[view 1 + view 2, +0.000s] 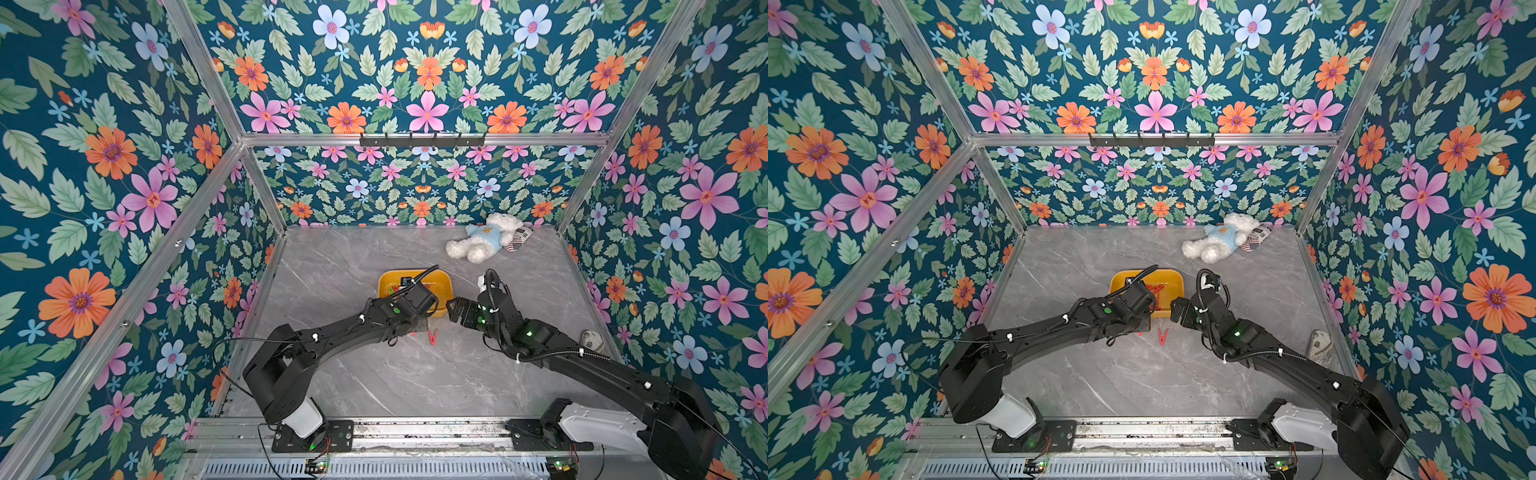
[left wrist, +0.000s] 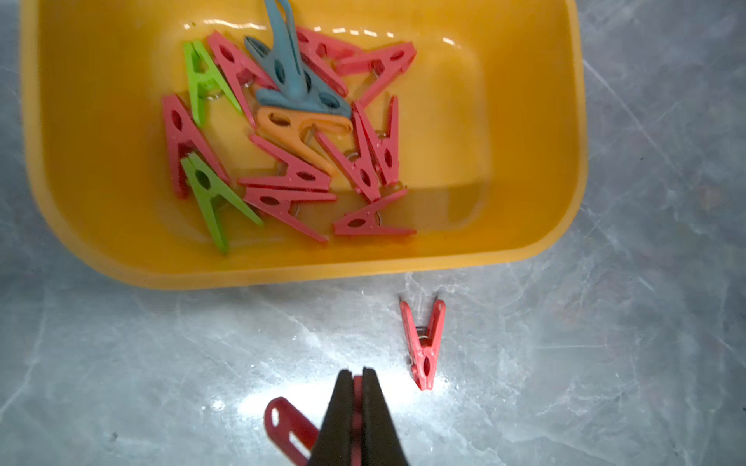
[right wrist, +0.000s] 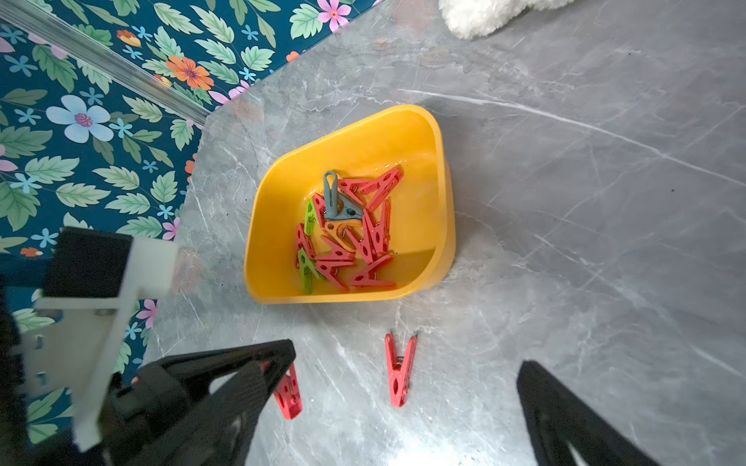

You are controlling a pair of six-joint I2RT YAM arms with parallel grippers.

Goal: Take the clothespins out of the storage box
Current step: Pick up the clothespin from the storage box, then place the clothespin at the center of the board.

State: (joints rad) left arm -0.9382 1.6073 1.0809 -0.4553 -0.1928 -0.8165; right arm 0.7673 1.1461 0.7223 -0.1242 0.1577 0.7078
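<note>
Now my left pincer (image 2: 357, 373) is clenched on a red clothespin (image 2: 288, 427), low over the counter (image 2: 161, 363), just below the storage box (image 1: 384, 277) at frame centre in a top view. I would set it down beside the loose pin (image 2: 424, 347) before letting go; my right pincer (image 1: 454, 309) gapes empty. Most clothespins (image 2: 290, 177) lie inside.

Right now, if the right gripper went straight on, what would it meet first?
Likely the loose red clothespin on the table, centred ahead of the open right gripper; the box lies beyond. Depth unclear.
</note>
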